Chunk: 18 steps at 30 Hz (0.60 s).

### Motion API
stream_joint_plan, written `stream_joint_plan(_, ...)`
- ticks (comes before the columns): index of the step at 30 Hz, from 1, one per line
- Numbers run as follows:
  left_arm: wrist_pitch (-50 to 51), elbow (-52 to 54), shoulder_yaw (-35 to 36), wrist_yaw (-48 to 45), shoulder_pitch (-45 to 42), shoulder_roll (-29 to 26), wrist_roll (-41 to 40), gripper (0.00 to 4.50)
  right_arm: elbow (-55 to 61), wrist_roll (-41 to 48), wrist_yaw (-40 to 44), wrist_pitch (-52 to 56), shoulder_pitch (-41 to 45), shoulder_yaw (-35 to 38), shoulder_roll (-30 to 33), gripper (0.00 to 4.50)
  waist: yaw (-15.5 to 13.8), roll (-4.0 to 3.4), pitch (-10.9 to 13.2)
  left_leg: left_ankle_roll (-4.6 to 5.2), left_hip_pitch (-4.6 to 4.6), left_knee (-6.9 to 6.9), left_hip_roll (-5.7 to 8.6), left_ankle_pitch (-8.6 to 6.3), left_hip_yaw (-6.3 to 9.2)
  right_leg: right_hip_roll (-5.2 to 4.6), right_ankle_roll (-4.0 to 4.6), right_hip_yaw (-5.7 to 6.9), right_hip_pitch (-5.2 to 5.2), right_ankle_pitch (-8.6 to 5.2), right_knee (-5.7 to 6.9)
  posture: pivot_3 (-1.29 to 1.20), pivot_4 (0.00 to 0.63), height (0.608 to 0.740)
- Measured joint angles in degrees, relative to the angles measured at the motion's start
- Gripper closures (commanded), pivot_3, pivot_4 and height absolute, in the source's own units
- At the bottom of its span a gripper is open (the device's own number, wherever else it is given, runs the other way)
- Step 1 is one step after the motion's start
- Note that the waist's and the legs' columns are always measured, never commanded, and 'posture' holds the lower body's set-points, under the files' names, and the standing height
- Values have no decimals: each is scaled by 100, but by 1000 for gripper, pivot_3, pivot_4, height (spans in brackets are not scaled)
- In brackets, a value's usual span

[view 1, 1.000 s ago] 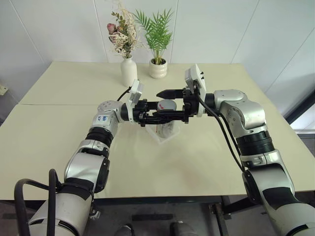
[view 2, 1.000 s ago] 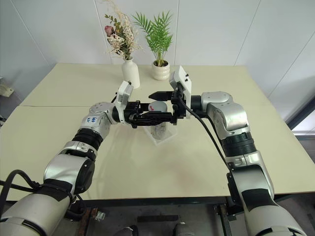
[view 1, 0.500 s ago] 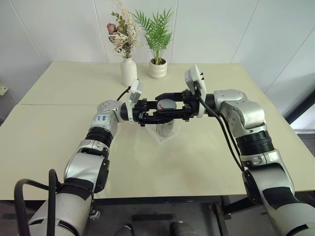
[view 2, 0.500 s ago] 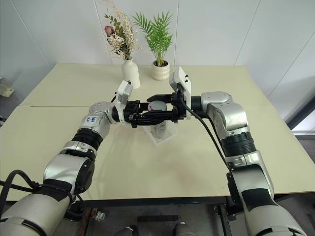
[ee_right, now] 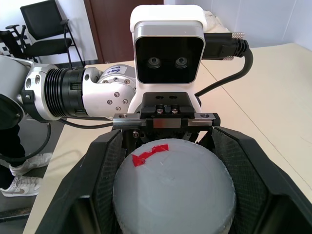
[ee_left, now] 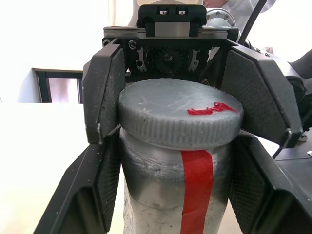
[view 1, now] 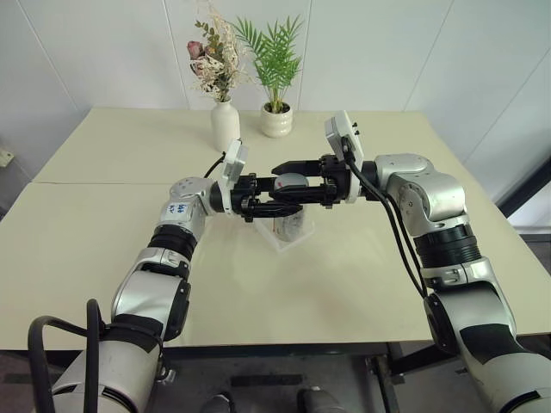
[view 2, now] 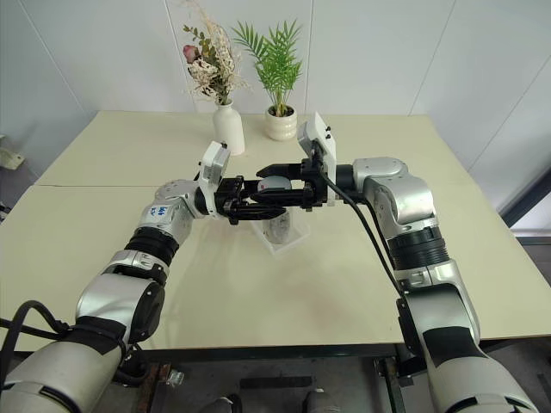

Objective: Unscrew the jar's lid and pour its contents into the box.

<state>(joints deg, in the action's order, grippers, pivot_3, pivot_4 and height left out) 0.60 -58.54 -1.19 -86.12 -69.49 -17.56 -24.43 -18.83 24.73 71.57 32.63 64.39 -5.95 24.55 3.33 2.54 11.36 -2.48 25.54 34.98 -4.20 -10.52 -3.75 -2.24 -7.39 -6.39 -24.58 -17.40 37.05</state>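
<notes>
Here the right gripper (ee_left: 183, 97) is clamped on the grey lid (ee_left: 180, 119) and the left gripper (ee_left: 173, 195) is clamped on the jar (ee_left: 170, 195) below it, both arms level and facing each other, the jar upright just above the clear box (view 1: 291, 232) on the table (view 1: 103, 155). The risk, as I judge it, is the jar turning with the lid if the lower grip slips on the smooth wall, or the jar tipping and scattering its contents beside the box; no writing is readable, only a red strip (ee_left: 195, 190) down the jar and a red mark (ee_left: 213, 108) on the lid.
</notes>
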Motion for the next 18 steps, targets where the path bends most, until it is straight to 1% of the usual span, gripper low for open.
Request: stream_joint_plan(18,21,46,21,2,1,0,-14,1889,-294,-11,178,-45,225,-33,0,1915,2,0,0,0,0,0,0,0,0,0,0,0,0,0,0,0,150,740)
